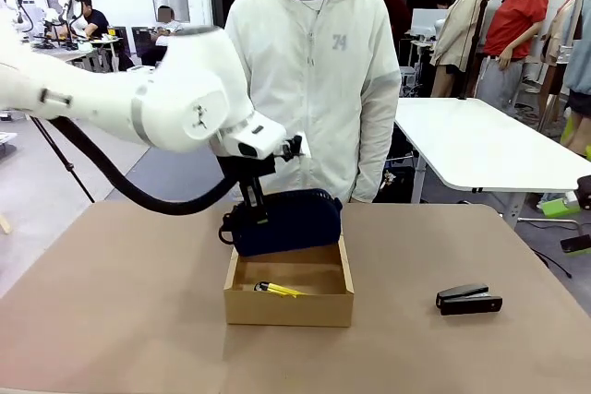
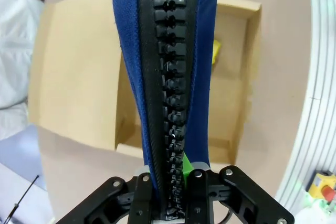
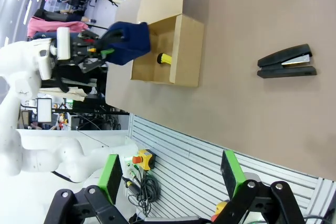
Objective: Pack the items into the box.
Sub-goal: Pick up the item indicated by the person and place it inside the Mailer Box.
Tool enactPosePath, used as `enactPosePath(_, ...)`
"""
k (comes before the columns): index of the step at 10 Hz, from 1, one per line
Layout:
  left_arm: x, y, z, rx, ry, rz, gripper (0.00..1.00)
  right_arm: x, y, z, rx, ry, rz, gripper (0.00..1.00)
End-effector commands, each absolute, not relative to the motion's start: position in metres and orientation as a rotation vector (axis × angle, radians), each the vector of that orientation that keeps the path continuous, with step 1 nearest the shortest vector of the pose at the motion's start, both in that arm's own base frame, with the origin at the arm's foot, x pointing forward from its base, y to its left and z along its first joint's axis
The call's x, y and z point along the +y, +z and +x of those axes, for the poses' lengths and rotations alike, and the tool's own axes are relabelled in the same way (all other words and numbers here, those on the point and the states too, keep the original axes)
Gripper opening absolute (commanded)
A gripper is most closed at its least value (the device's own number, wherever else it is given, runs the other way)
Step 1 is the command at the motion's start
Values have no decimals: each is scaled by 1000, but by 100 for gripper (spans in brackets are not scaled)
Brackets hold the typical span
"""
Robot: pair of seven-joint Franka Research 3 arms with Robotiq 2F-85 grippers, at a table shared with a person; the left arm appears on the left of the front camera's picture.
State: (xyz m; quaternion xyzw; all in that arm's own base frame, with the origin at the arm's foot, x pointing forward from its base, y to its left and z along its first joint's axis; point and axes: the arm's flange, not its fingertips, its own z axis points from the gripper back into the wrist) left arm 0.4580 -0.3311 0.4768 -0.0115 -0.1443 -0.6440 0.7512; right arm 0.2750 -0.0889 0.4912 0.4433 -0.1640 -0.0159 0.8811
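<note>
the navy pouch (image 1: 291,221) hangs lengthwise over the far half of the open cardboard box (image 1: 288,309), its underside about level with the rim. the left gripper (image 1: 249,214) has it pinched at one end, jaws clamped tight across the zipper. down in the box, near the front wall, lies the yellow-and-black pen (image 1: 277,290). the black stapler (image 1: 469,299) sits on the brown table (image 1: 120,320) well to the right of the box. the right gripper (image 3: 170,174) hangs off to the side, its green-padded jaws spread wide, holding nothing. a person in a white jacket (image 1: 314,80) stands at the far edge, just behind the box.
</note>
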Motion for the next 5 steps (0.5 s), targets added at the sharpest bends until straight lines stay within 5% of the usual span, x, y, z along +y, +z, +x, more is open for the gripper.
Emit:
enactPosePath(1,-351,450,475,-287,-1459,-33,0,-90,490,273,-346,-15,915,100)
enactPosePath(5,-371,401,478,-158,-1482,-52,0,-90,490,273,-346,-15,915,100)
